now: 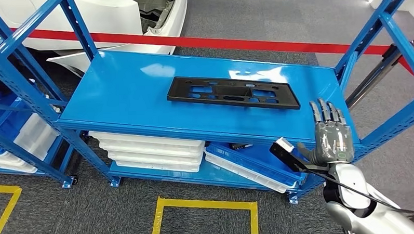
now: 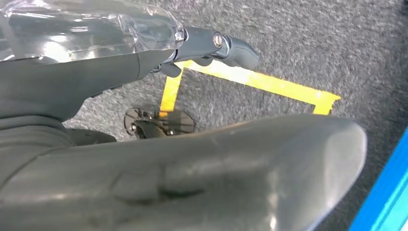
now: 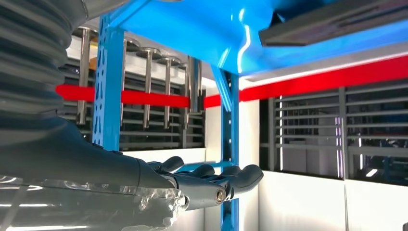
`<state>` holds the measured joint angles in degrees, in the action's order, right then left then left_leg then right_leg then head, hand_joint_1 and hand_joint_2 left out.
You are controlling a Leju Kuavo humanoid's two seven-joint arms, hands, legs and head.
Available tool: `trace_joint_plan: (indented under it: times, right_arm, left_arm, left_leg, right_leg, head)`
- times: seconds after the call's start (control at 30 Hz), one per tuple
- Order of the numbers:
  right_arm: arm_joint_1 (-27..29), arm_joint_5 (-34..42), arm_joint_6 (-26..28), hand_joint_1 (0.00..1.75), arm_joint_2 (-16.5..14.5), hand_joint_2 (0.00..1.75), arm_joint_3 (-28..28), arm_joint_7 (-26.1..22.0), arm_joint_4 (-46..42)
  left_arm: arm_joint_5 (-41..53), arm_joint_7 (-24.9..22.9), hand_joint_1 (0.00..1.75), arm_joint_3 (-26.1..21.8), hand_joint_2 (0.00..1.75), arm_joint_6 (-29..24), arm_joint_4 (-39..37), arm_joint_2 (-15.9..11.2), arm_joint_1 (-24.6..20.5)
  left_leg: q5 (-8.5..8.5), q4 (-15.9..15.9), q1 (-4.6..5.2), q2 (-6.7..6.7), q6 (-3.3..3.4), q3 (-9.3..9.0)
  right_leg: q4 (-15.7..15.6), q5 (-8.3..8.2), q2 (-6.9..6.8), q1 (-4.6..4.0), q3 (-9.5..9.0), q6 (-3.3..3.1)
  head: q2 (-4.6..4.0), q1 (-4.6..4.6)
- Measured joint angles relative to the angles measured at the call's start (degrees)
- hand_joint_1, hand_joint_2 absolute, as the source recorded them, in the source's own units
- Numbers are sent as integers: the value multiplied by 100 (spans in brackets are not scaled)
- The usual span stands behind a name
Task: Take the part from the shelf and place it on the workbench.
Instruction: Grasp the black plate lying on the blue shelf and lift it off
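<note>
Black part [image 1: 233, 92] lies flat on blue shelf [image 1: 121, 94] top deck, mid-right. Right hand [image 1: 330, 136] raised at shelf's front-right edge, fingers straight & apart, holding nothing, near part, not touching. Left hand [image 2: 183, 168] hangs over floor w/ yellow tape [image 2: 260, 82]; can't tell its state.

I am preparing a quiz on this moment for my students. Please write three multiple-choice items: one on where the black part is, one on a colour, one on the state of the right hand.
1. Where does the black part lie?
A. on the shelf's top board
B. on the floor
C. in the right hand

2. What colour is the shelf?
A. green
B. blue
C. white

3. How is the right hand?
A. holding the part
B. closed in a fist
C. open, holding nothing

Key: 1 A, the part lies flat on the top board; 2 B, boards and posts are blue; 3 C, the fingers are straight, apart from the part, at the shelf's front edge.
</note>
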<state>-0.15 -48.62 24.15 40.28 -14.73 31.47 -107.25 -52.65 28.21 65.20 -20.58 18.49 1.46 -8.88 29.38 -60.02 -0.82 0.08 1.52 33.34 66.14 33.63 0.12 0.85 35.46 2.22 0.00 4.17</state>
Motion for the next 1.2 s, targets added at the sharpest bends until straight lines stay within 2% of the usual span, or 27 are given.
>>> trace_joint_plan:
  times: [0.07, 0.1, 0.13, 0.17, 0.2, 0.23, 0.27, 0.33, 0.4, 0.47, 0.5, 0.57, 0.6, 0.63, 0.67, 0.73, 0.77, 0.8, 0.83, 0.93, 0.97, 1.0, 1.07, 1.1, 1.13, 1.17, 1.2]
  right_arm:
    - [-20, 3, -13, 0, 4, 175, -23, -1, 39]
    - [-19, 4, -17, 0, 4, 175, -39, -1, 56]
    - [-20, 5, -19, 0, 5, 175, -55, -2, 70]
    - [-27, 6, -19, 0, 6, 175, -65, -3, 81]
    - [-39, 5, -19, 0, 11, 175, -72, -4, 89]
    - [-52, 5, -18, 0, 16, 175, -76, -5, 96]
    - [-66, 4, -16, 0, 23, 175, -80, -6, 101]
    - [-82, 5, -13, 0, 32, 175, -86, -8, 113]
    - [-84, 4, -12, 0, 40, 175, -88, -9, 122]
    - [-95, 1, -11, 0, 50, 175, -90, -10, 127]
    - [-102, 1, -12, 0, 52, 175, -97, -11, 131]
    - [-112, 3, -13, 0, 52, 175, -125, -11, 146]
    - [-112, 4, -13, 0, 52, 175, -138, -12, 154]
    - [-112, 5, -13, 0, 52, 175, -146, -13, 162]
    - [-112, 6, -13, 0, 52, 175, -149, -14, 169]
    - [-114, 7, -13, 0, 50, 175, -156, -16, 186]
    - [-121, 10, -13, 0, 50, 175, -163, -17, 194]
    - [-131, 15, -13, 0, 50, 175, -171, -19, 201]
    - [-142, 21, -12, 0, 50, 175, -177, -21, 208]
    - [-166, 46, -7, 0, 52, 175, -184, -27, 226]
    - [-181, 55, -4, 0, 54, 175, -184, -28, 232]
    - [-195, 65, -1, 0, 55, 175, -185, -29, 237]
    - [-208, 79, 4, 0, 54, 175, -201, -30, 252]
    - [-200, 83, 5, 0, 53, 175, -214, -31, 262]
    - [-193, 84, 5, 0, 52, 175, -227, -32, 273]
    - [-191, 85, 7, 0, 52, 175, -235, -32, 284]
    - [-193, 86, 10, 0, 52, 175, -238, -33, 290]
  left_arm:
    - [13, -2, 0, 0, 0, 2, 0, 0, -1]
    - [19, -5, 0, 0, 0, 3, 0, 0, -1]
    - [25, -9, 0, 0, 0, 3, 0, 0, -3]
    - [31, -13, 0, 0, 0, 2, 0, 1, -5]
    - [36, -16, 0, 0, 0, 2, 0, 2, -7]
    - [40, -17, 0, 0, 0, 3, 0, 3, -12]
    - [42, -17, 0, 0, 0, 3, 0, 4, -18]
    - [48, -17, 0, 0, 0, 3, 0, 4, -27]
    - [52, -17, 0, 0, 0, 3, 1, 4, -35]
    - [55, -17, 0, 0, 0, 3, 2, 4, -48]
    - [54, -17, 0, 0, 0, 3, 1, 4, -49]
    - [51, -19, 0, 0, 0, 9, 0, 4, -41]
    - [49, -20, 0, 0, 0, 13, 0, 4, -33]
    - [48, -22, 0, 0, 0, 16, 0, 4, -27]
    - [46, -24, 0, 0, 0, 19, 0, 4, -24]
    - [44, -26, 0, 0, 0, 20, 0, 4, -25]
    - [42, -26, 0, 0, 0, 22, 1, 4, -29]
    - [40, -27, 0, 0, 0, 23, 1, 4, -29]
    - [38, -27, 0, 0, 0, 25, 1, 3, -29]
    - [34, -26, 0, 0, 0, 26, 0, 3, -26]
    - [33, -25, 0, 0, 0, 26, 0, 4, -30]
    - [33, -24, 0, 0, 0, 26, 1, 5, -34]
    - [32, -23, 0, 0, 0, 28, 2, 5, -37]
    - [31, -23, 0, 0, 0, 29, 2, 5, -34]
    - [27, -23, 0, 0, 0, 30, 1, 5, -30]
    - [23, -23, 0, 0, 0, 21, 1, 5, -26]
    - [20, -24, 0, 0, 0, -3, 1, 6, -26]
  left_leg:
    - [4, 1, 1, 5, 11, -1]
    - [7, 1, 2, 5, 14, -4]
    - [12, 1, 3, 3, 15, -11]
    - [20, 1, 2, 0, 13, -23]
    - [32, 3, 2, -4, 6, -37]
    - [41, 7, 9, -7, -7, -48]
    - [45, 13, 15, -10, -27, -51]
    - [39, 36, 22, -11, -79, -50]
    - [58, 42, 21, -12, -147, -81]
    - [214, -198, 32, -14, -200, -15]
    - [360, -490, 34, -14, -211, 115]
    - [636, -1219, 37, -12, -216, 507]
    - [671, -1458, 38, -12, -213, 654]
    - [594, -1491, 38, -11, -205, 704]
    - [425, -1318, 37, -11, -191, 650]
    - [27, -641, 39, -15, -144, 362]
    - [-66, -346, 40, -18, -118, 238]
    - [-96, -163, 49, -22, -95, 163]
    - [-58, -93, 59, -25, -72, 139]
    - [-22, -4, 43, -28, -5, 58]
    - [-13, 24, 25, -28, 18, 8]
    - [-1, 46, 12, -27, 37, -38]
    - [46, 60, 9, -25, 60, -102]
    - [75, 59, 11, -26, 62, -135]
    - [110, 59, 11, -28, 59, -180]
    - [148, 59, 11, -31, 53, -236]
    - [191, 60, 10, -35, 44, -303]
  right_leg:
    - [699, 273, -1, 17, 344, 45]
    - [861, 276, -1, 23, 436, 52]
    - [810, 167, -1, 26, 430, 48]
    - [533, -39, -2, 27, 318, 37]
    - [119, -256, -3, 27, 144, 21]
    - [-257, -408, -4, 14, -24, 4]
    - [-539, -493, -1, -1, -143, -18]
    - [-697, -485, 11, -37, -203, -57]
    - [-759, -502, 12, -29, -234, -113]
    - [-839, -519, 0, -4, -303, -178]
    - [-856, -516, -9, 1, -329, -210]
    - [-847, -477, -15, -17, -349, -266]
    - [-837, -452, -14, -25, -363, -280]
    - [-828, -423, -11, -30, -387, -285]
    - [-820, -391, -6, -32, -423, -278]
    - [-799, -307, 2, -37, -507, -243]
    - [-778, -264, 7, -48, -530, -217]
    - [-765, -235, 10, -53, -541, -189]
    - [-751, -221, 14, -56, -544, -161]
    - [-667, -185, 14, -41, -548, -81]
    - [-505, -118, 11, -36, -477, -49]
    - [-233, -13, 8, -28, -332, -15]
    - [497, 230, 6, -4, 137, 46]
    - [750, 270, 6, 7, 344, 63]
    - [823, 198, 5, 15, 470, 68]
    - [672, 4, 5, 19, 484, 61]
    - [345, -282, 5, 19, 412, 44]
  head:
    - [0, 37]
    - [0, 43]
    - [0, 50]
    - [0, 58]
    - [0, 69]
    - [0, 75]
    - [0, 82]
    - [0, 77]
    - [0, 65]
    - [0, 14]
    - [0, -18]
    - [0, -67]
    - [0, -75]
    - [0, -82]
    - [0, -85]
    - [0, -99]
    - [0, -106]
    - [0, -108]
    - [0, -110]
    - [0, -97]
    - [0, -76]
    - [0, -53]
    - [0, -11]
    - [0, -3]
    - [0, 3]
    - [0, 10]
    - [0, 18]
